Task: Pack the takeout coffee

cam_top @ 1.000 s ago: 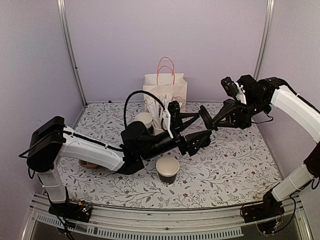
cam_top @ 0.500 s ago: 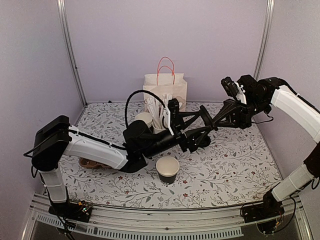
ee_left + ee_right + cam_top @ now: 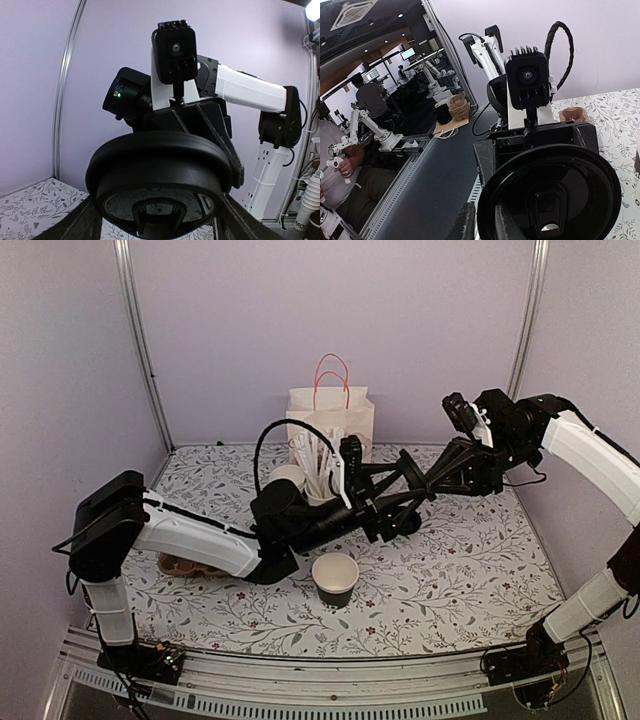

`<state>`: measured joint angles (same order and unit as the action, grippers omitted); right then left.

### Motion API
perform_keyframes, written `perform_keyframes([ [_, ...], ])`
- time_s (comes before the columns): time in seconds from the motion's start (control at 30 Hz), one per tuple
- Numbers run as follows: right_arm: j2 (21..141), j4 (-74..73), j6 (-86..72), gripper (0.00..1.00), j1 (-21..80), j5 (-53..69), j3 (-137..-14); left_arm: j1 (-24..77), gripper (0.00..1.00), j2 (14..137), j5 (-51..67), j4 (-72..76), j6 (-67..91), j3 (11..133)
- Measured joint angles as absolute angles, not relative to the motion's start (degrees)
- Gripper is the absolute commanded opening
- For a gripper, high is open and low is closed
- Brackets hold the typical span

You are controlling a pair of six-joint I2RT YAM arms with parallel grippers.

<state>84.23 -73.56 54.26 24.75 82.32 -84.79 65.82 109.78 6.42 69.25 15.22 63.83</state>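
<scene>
The takeout coffee cup (image 3: 335,580), dark outside and pale inside, stands lidless on the table in front of the arms. Its round black lid (image 3: 409,475) hangs in the air between both grippers. My left gripper (image 3: 408,485) spans the lid (image 3: 160,165) across its width, with one finger (image 3: 86,222) against each side. In the right wrist view my right gripper (image 3: 484,222) straddles the rim of the lid (image 3: 555,190). Its jaws are slightly parted, with a thin gap beside the rim.
A paper bag (image 3: 331,420) with orange handles stands at the back wall. In front of it are a stack of white-rimmed cups (image 3: 288,478) and a cup of wrapped sticks (image 3: 318,465). A brown cup carrier (image 3: 185,565) lies under the left arm.
My left gripper barely moved, but its fingers narrowed slightly at the lid. The right gripper's jaws loosened slightly on the rim. The cup has not moved.
</scene>
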Motion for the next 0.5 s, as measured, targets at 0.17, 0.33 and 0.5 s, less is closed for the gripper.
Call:
perform_keyframes([
  [0.17, 84.1, -73.2, 54.2, 0.35, 24.6, 82.0, -84.8, 65.5, 0.75, 109.2, 6.1, 68.2, 15.3, 63.0],
  [0.33, 82.8, -72.9, 54.2, 0.40, 20.5, 81.3, -85.8, 64.5, 0.74, 104.6, 5.7, 61.5, 15.3, 60.3],
  [0.5, 78.5, -61.6, 48.5, 0.42, 12.5, 78.2, -82.6, 64.0, 0.74, 95.5, 5.2, 41.9, 13.6, 62.7],
])
